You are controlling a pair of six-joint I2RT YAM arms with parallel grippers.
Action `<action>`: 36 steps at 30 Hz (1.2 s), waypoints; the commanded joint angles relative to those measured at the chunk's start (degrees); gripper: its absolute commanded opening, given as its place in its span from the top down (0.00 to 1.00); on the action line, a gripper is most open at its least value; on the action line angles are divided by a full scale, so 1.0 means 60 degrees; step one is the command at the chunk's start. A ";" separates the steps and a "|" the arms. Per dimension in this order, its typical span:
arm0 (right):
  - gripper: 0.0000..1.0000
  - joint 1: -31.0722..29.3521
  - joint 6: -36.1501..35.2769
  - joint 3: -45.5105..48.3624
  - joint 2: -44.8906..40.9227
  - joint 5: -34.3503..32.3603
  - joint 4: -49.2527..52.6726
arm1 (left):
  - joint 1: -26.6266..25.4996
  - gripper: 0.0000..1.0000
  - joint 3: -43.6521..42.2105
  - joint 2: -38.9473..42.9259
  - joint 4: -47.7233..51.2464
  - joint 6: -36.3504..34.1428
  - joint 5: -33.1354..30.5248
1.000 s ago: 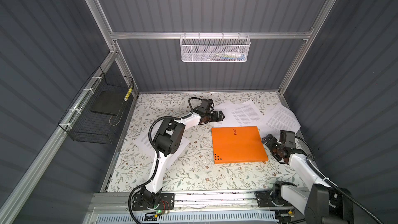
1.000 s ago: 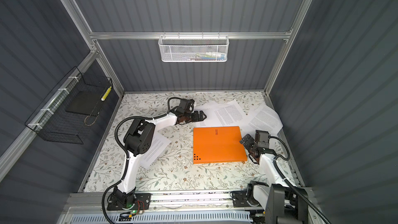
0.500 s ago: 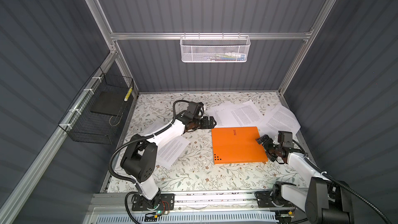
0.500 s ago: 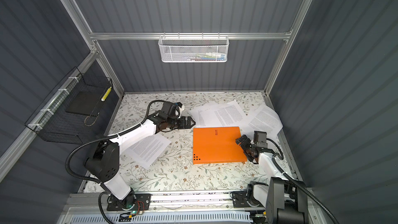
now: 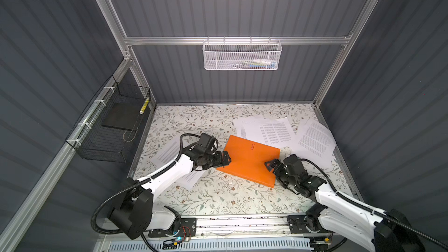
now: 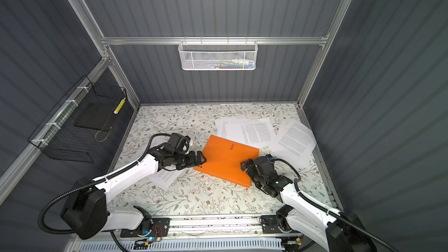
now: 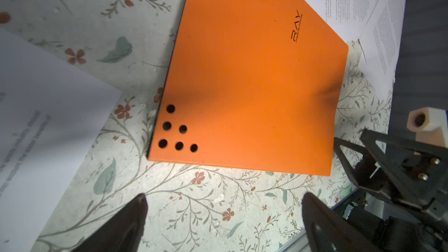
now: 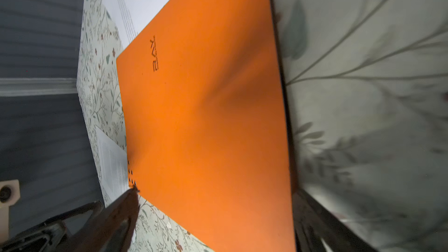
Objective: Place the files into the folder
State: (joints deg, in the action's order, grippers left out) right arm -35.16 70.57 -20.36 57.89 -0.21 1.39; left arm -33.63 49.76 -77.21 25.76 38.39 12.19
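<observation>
**Folder is now lying askew between two wide-open end effectors**

Compared with a second ago, the left end effector (image 5: 224, 159) is no longer reaching out by the far papers. It is now pointing at the folder's left side. The right end effector (image 5: 271, 164) is now hanging over the folder's near right part instead of sitting at its right edge. The folder (image 5: 249, 160), which was square to the desk (image 5: 218, 197) before, is now lying closed at a slant with its orange cover up.

Both end effectors are standing wide open and gripping nothing. In the left wrist view the left end effector (image 7: 224, 197) is showing bare desk between its fingertips. The folder's (image 7: 249, 81) dotted corner is lying just ahead of them, apart. In the right wrist view the folder (image 8: 206, 129) is filling the gap between the spread fingers (image 8: 121, 216). Whether either finger is touching the cover, I cannot tell.

Behind the left end effector, under its arm, one sheet (image 5: 169, 152) is lying flat. Beyond both end effectors the files (image 5: 269, 130) are lying fanned out on the desk, and the folder's far edge is overlapping the nearest one.
</observation>
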 commanded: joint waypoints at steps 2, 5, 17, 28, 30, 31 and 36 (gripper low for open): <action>0.01 -0.0616 -0.0806 -0.1469 0.1471 -0.0342 0.0016 | 0.0099 0.00 -0.0288 0.0154 0.0243 0.0994 -0.0529; 0.01 -0.0622 -0.2286 -0.2159 0.1734 -0.1369 0.1892 | 0.0097 0.00 -0.0542 0.0110 -0.0115 0.1414 -0.0371; 0.01 0.2188 -0.8052 -0.3991 0.3737 0.1966 0.1706 | 0.0097 0.00 -0.1241 -0.0739 -0.1651 0.2497 -0.0529; 0.01 0.3178 -0.9192 -0.6181 0.7022 0.2641 0.1475 | 0.0223 0.00 -0.0782 -0.2281 -0.2581 0.3168 -0.1613; 0.01 0.3223 -0.9121 -0.6591 0.7377 0.2724 0.1655 | 0.0342 0.00 -0.0626 -0.2643 -0.2631 0.3018 -0.1630; 0.01 0.3234 -0.9014 -0.6776 0.7587 0.2691 0.1778 | 0.0398 0.00 -0.0500 -0.2840 -0.2632 0.2888 -0.1635; 0.01 0.3266 -0.8557 -0.7236 0.8207 0.2341 0.2450 | 0.0573 0.00 0.0372 -0.3817 -0.2314 0.2003 -0.1744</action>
State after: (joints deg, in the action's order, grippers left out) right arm -15.81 17.89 -63.24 106.28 14.70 12.40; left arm -30.79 51.51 -95.66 7.60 54.13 3.53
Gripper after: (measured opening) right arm 0.989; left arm 0.996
